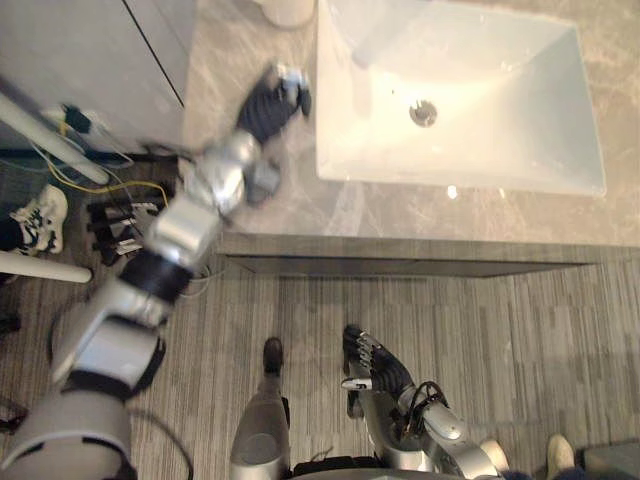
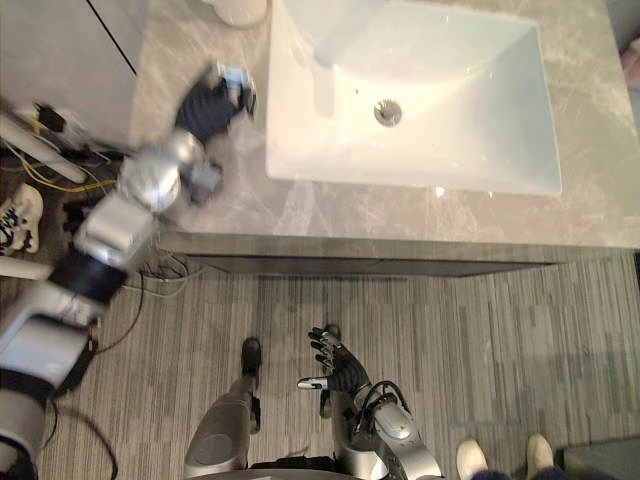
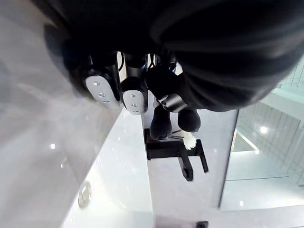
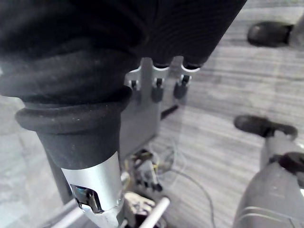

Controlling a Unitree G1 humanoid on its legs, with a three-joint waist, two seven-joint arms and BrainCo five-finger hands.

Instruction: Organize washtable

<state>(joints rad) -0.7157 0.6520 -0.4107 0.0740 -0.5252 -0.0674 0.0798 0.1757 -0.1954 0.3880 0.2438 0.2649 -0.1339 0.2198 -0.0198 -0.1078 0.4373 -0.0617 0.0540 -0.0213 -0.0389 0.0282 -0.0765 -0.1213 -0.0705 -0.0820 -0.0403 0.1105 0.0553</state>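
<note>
The robot's left hand point(image 1: 272, 100) is over the grey stone counter point(image 1: 300, 212), just beside the left wall of the white sink point(image 1: 345, 150) and well clear of the drain point(image 1: 423, 112). A round white thing point(image 1: 285, 10) stands on the counter beyond the hand, at the sink's far left corner; the eye views cut it off, so what it is cannot be told.

The eye views blur the left hand. Its own wrist view shows more: the fingers point(image 3: 133, 95) are curled in toward the palm, with nothing seen in their grasp. Past them that view shows a black tap point(image 3: 175, 154) behind the sink, and a small white tuft point(image 3: 190, 140) close to the fingertips that cannot be made out.

The right hand point(image 2: 338, 368) hangs low over the striped floor point(image 1: 520, 340), well apart from the counter, its fingers point(image 4: 156, 90) straight and relaxed, holding nothing. A person's pale shoes point(image 2: 540, 450) stand on the floor to the robot's right.
</note>
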